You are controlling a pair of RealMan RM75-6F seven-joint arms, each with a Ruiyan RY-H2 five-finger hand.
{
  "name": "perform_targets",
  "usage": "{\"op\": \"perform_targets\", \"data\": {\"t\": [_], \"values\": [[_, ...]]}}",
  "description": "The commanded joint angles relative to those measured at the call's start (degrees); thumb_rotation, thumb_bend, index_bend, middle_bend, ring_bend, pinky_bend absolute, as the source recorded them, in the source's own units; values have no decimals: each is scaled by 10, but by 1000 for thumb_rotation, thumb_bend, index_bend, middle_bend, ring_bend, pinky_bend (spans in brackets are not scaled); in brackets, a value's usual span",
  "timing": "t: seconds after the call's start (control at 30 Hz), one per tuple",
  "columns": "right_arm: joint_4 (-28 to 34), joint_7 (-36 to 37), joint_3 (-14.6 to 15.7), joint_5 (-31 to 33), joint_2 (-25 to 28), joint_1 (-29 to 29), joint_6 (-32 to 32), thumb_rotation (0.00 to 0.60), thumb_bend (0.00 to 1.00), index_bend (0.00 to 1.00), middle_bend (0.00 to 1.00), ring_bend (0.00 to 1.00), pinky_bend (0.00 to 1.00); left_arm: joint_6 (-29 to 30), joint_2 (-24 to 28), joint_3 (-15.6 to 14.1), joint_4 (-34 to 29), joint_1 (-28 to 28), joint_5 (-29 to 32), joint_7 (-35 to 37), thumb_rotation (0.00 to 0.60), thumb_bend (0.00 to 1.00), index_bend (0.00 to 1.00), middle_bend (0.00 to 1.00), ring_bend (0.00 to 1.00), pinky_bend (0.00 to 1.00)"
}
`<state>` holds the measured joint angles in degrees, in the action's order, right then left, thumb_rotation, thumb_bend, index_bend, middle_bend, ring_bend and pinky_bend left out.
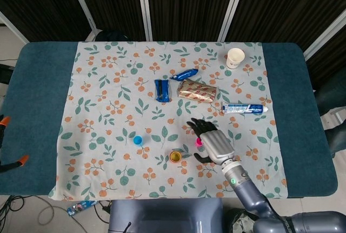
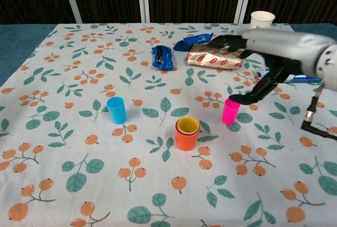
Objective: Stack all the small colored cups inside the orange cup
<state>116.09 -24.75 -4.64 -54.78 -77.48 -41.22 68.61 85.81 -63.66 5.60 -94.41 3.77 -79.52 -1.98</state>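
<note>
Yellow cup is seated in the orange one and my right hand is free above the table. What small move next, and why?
Probably lower the right hand onto the pink cup. It stands upright just below the open fingers, the nearest loose cup, right of the orange cup that already holds the yellow cup. The blue cup stands farther off to the left and can wait.

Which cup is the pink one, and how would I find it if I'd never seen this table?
Start at the flowery tablecloth and find the orange cup near its front middle, with a yellow cup nested inside. Just right of it, under the robot's right hand, stands the pink cup. It is the only pink one, upright and on its own.
</note>
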Motion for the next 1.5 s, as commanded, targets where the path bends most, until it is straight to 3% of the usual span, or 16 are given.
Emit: {"op": "perform_targets", "data": {"t": [0.03,0.23,0.33,0.47,0.57,0.8,1.03,1.2,1.5], "values": [[-5,63,45,-93,62,67,55,600,383,21,5,6,96,2,-2,-1,1,1,-6,-1,600,73,58,0,0,0],[-95,146,124,-235,86,177,171,600,384,21,5,5,70,-9,-7,-7,10,13,-31,10,600,73,44,0,0,0],[-149,166,142,-269,73,219,221,600,383,21,4,0,68,-25,-5,-10,13,25,-44,19,600,73,34,0,0,0],[-237,196,140,-299,35,271,290,600,383,21,4,0,66,-74,14,-7,0,60,-57,37,600,71,25,0,0,0],[-270,198,131,-311,26,287,305,600,383,21,4,0,65,-140,35,0,-25,103,-56,30,600,68,26,0,0,0],[-268,217,117,-319,34,301,297,600,383,21,4,0,65,-274,37,39,-77,212,-24,-13,600,51,79,0,0,0],[-261,205,107,-322,30,308,269,600,384,21,4,0,65,-402,5,65,-113,316,81,-83,600,56,143,0,0,0],[-262,196,101,-330,23,311,256,600,383,21,4,0,65,-416,-39,61,-123,362,162,-163,600,96,202,0,0,10],[-261,200,87,-335,23,321,244,600,383,21,4,0,65,-367,-121,34,-113,420,292,-292,600,211,257,0,0,16]]}}
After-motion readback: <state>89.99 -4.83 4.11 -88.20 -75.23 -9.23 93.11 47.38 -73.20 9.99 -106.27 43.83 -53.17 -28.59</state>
